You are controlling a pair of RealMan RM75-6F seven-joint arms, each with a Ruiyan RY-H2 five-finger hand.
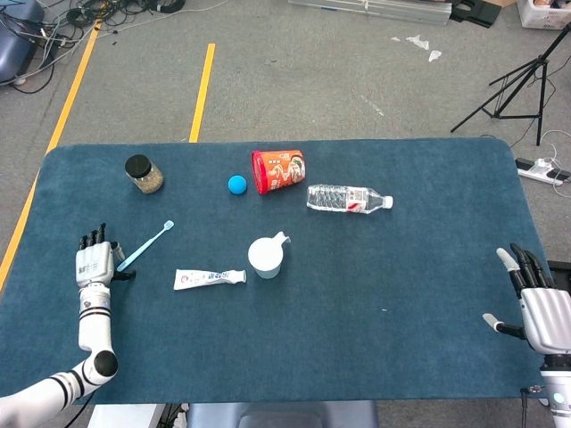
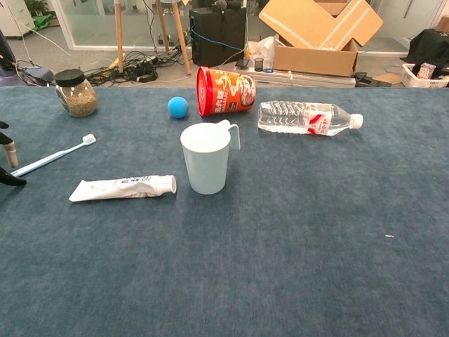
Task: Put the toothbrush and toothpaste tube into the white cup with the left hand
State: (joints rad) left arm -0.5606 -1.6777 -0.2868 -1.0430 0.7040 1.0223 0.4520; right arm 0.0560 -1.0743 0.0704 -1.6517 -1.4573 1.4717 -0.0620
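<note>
The light blue toothbrush (image 1: pixel 144 246) lies slanted at the left of the blue table, bristles toward the far side; the chest view also shows the toothbrush (image 2: pixel 55 156). The white toothpaste tube (image 1: pixel 210 278) lies flat just left of the upright white cup (image 1: pixel 266 257). In the chest view the tube (image 2: pixel 123 188) has its cap pointing at the cup (image 2: pixel 205 158). My left hand (image 1: pixel 93 262) rests by the brush's handle end with its fingers spread, holding nothing; only its fingertips (image 2: pixel 8 149) show in the chest view. My right hand (image 1: pixel 539 306) stays open at the table's right edge.
A glass jar (image 1: pixel 144 174) stands at the far left. A blue ball (image 1: pixel 236 185), a red tub (image 1: pixel 278 170) lying on its side and a water bottle (image 1: pixel 348 198) lying flat line the far side behind the cup.
</note>
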